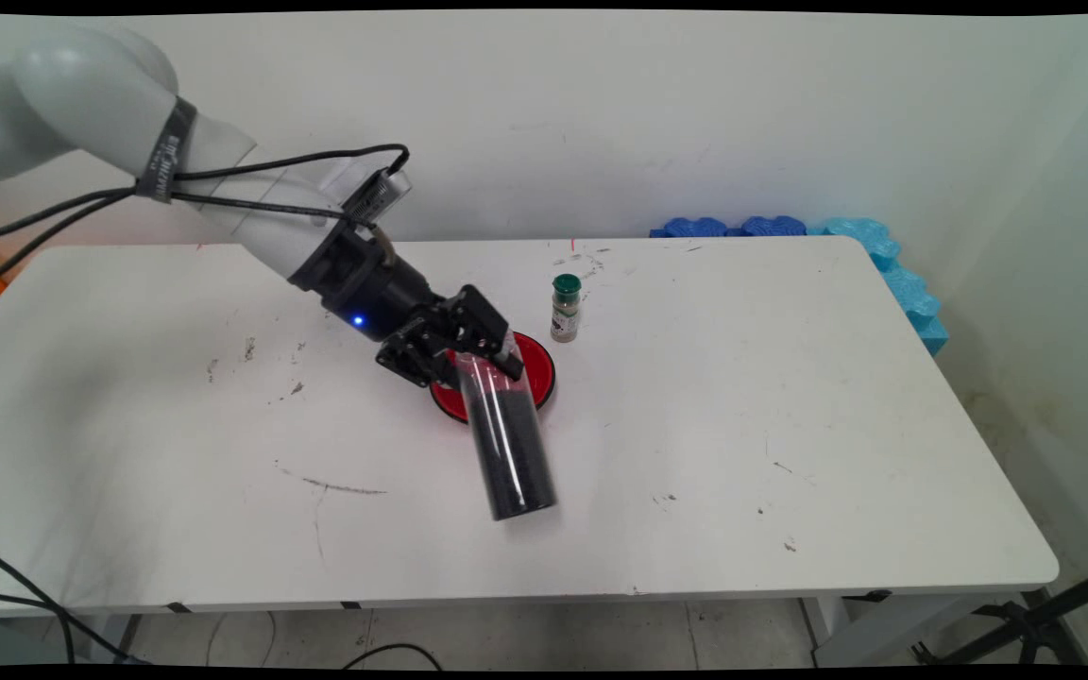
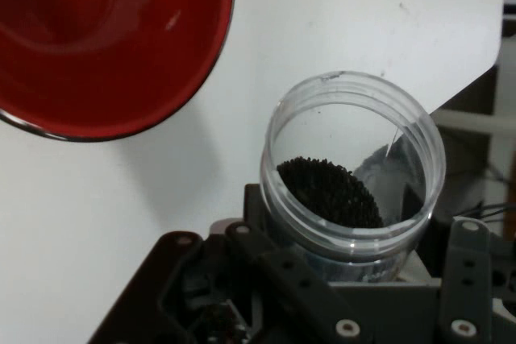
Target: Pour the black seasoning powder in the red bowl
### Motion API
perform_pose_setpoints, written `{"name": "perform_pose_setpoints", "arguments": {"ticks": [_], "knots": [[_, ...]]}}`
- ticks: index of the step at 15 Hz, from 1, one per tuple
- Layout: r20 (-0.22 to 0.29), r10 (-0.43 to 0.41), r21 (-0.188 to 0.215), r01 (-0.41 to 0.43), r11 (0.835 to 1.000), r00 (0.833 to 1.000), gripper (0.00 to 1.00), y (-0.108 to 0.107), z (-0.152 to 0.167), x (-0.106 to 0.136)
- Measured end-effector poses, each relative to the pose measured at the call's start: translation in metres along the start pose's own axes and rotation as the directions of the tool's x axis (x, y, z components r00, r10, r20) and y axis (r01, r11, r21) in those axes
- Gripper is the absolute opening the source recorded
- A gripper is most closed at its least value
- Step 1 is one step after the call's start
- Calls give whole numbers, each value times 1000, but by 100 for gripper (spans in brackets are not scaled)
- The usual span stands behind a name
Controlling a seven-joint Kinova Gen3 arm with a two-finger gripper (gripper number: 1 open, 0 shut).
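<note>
1. The clear plastic jar (image 1: 504, 439) is hanging in the air above the table (image 1: 790, 406), just in front of the red bowl (image 1: 536, 364). It is holding dark fine grains that are filling most of its length in the main view.
2. The claw (image 1: 487, 364) is clenching on the jar near its open mouth, with one finger on each side of the neck. This grip near the rim is leaving the long body free below the claw, which seems to be the reason for holding it there.
3. The jar's long axis is tilting in the main view: the closed base is pointing down and toward the near side of the table, a little to the right, and the open mouth is pointing up and back toward the claw and the bowl.
4. In the hand view the jar mouth (image 2: 352, 159) is facing the camera, without a lid, and the grains are lying lower inside, not reaching the rim. With this tilt they are staying inside.
5. The red bowl is sitting on the table behind the jar, partly hidden by the claw.
6. A small spice bottle (image 1: 565, 308) with a green cap is standing upright just beyond the bowl, apart from it.
7. Blue foam pieces (image 1: 884, 255) are lying at the far right edge of the table.
</note>
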Motion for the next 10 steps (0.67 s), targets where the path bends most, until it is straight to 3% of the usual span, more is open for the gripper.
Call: {"name": "perform_pose_setpoints", "arguments": {"ticks": [5,10], "knots": [[37,-153,-64,156,986,987,0,0,7,8],[86,-285,-120,294,948,955,0,-1,8,14]]}}
